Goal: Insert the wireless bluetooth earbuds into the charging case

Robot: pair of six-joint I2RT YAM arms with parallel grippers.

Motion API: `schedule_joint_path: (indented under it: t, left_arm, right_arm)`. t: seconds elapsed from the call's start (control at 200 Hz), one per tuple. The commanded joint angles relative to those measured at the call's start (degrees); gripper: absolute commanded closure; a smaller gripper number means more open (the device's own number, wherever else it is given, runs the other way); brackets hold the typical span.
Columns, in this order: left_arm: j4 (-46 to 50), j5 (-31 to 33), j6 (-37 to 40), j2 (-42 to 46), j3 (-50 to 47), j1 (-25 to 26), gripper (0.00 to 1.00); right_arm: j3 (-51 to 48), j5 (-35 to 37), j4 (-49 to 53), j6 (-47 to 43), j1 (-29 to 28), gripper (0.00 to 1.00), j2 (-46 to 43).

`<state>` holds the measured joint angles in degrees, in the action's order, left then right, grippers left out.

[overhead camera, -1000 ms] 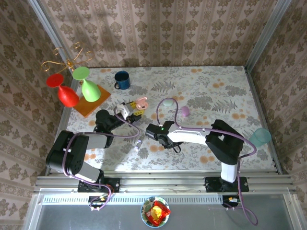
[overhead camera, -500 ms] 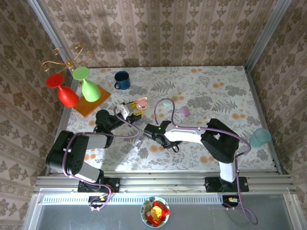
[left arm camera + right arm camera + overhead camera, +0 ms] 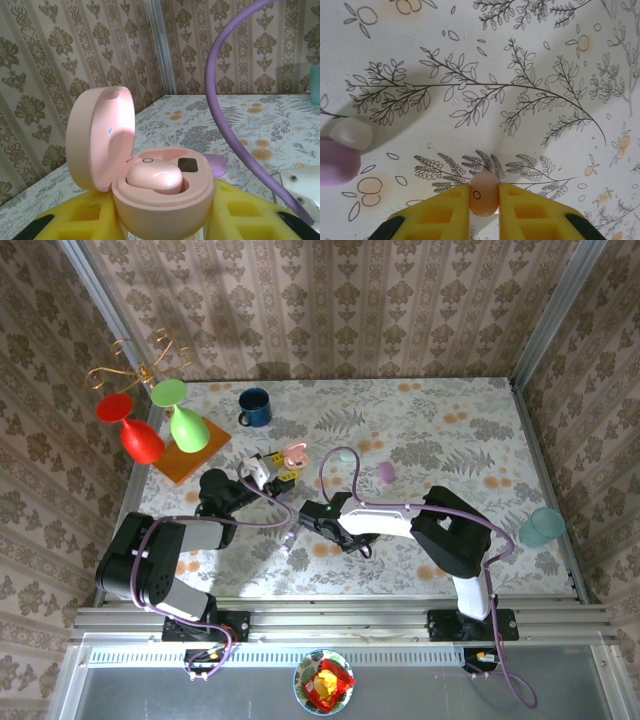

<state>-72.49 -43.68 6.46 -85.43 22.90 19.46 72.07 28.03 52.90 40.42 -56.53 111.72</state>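
Flowery worktop (image 3: 530,55). Right end effector (image 3: 484,193) now squeezes shut on pink earbud (image 3: 483,199), down on worktop; jaws wider moment ago. Left end effector (image 3: 165,221) grips pink case (image 3: 150,202), lid open, other bud (image 3: 154,177) inside. Earbud looks ready to lift.

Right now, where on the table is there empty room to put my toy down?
The far right corner is bare, bordered by the blue mug, the purple case and the teal cup. It is crowded on the left, around the wine glasses and the pink charging case.
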Motion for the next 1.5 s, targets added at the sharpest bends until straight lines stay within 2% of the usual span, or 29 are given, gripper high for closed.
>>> schedule_joint_path:
  t: [0.0, 0.235, 0.335, 0.585, 0.845, 1.145, 1.36, 1.38, 1.495]
  left_arm:
    - [-1.69, -0.97, -0.57, 0.46, -0.13, -0.22, 0.73]
    - [-1.69, -2.0, -0.6, -0.31, 0.14, -0.28, 0.73]
    - [-1.69, -3.28, -0.89, -0.69, 0.57, -0.04, 0.73]
    - [-1.61, -7.25, -0.06, -0.26, 0.88, 1.42, 0.73]
    - [-1.67, -11.57, -0.89, -1.14, 2.03, 4.3, 0.73]
    - [-1.58, -15.51, -3.85, -2.52, 3.89, 6.29, 0.73]
    - [-1.65, -18.08, -4.44, -3.04, 4.8, 6.3, 0.74]
    - [-1.63, -18.23, -4.44, -3.01, 4.79, 7.88, 0.74]
    - [-1.64, -19.38, -5.09, -2.86, 5.05, 8.04, 0.74]
  right_arm:
    - [0.8, 2.58, 1.55, 0.23, -0.26, 0.83, -0.41]
    - [-3.88, 2.2, -7.06, -1.37, 0.41, 0.83, -9.62]
    - [-7.51, -1.45, -13.9, -3.16, 1.95, 0.83, -15.66]
    - [-19.67, -15.97, -36.96, -9.09, 7.8, 0.83, -34.68]
    - [-27.83, -34.77, -53.13, -11.24, 15.7, 0.83, -46.62]
    - [-22.71, -48.66, -54.04, -14.14, 18.48, 0.84, -47.03]
    - [-18.64, -48.98, -50.74, -17.25, 18.48, 0.84, -43.91]
    - [-18.42, -49.03, -50.69, -17.33, 18.48, 0.84, -43.72]
    - [-16.99, -48.87, -49.61, -18.27, 18.48, 0.84, -42.27]
